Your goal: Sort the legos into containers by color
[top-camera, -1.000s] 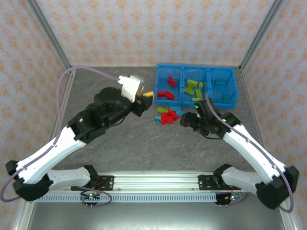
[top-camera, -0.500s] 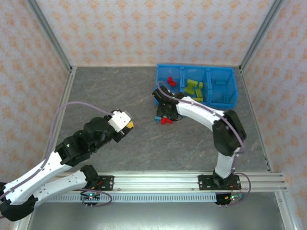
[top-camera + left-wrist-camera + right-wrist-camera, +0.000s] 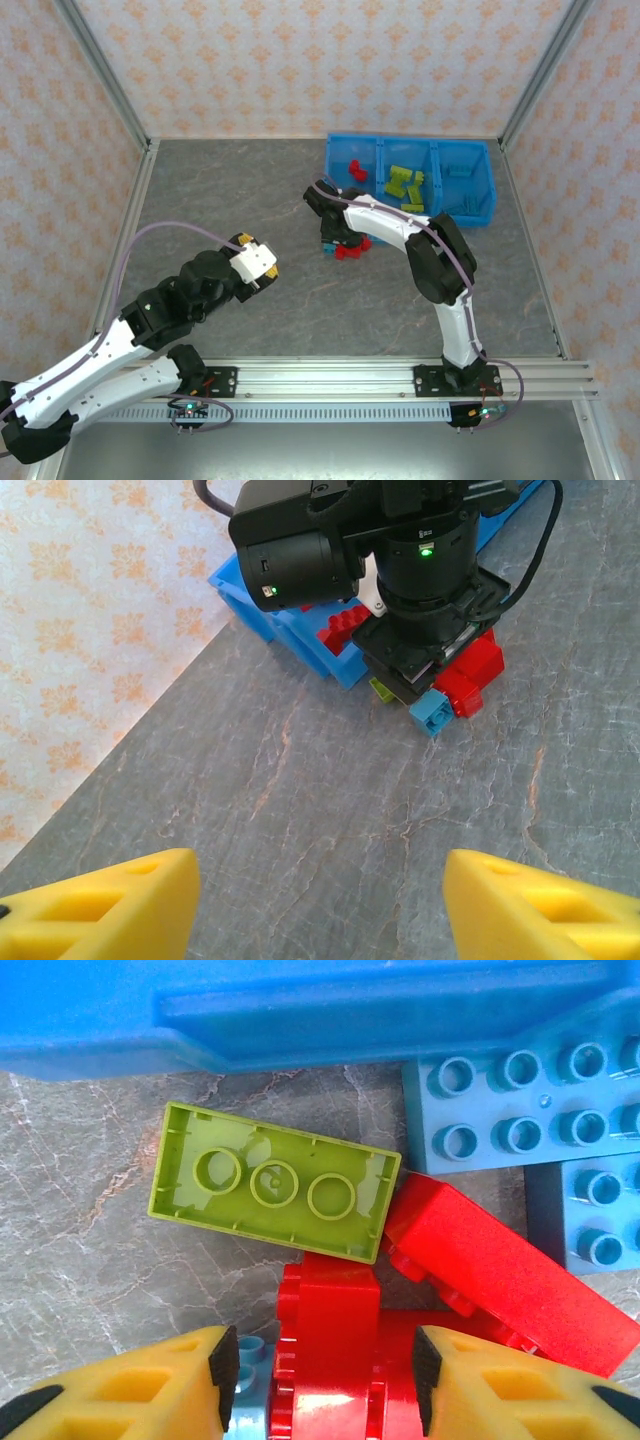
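The blue bin (image 3: 490,190) sits at the surface's far edge, toward the right corner. Just before its left compartment lies a pile of loose legos (image 3: 350,248). The right gripper (image 3: 320,1370) hangs low over the pile, jaws spread either side of a red brick (image 3: 325,1305), a yellow-green brick (image 3: 275,1180) just beyond. The left gripper (image 3: 320,900), jaws wide apart and empty, hovers nearer the left edge
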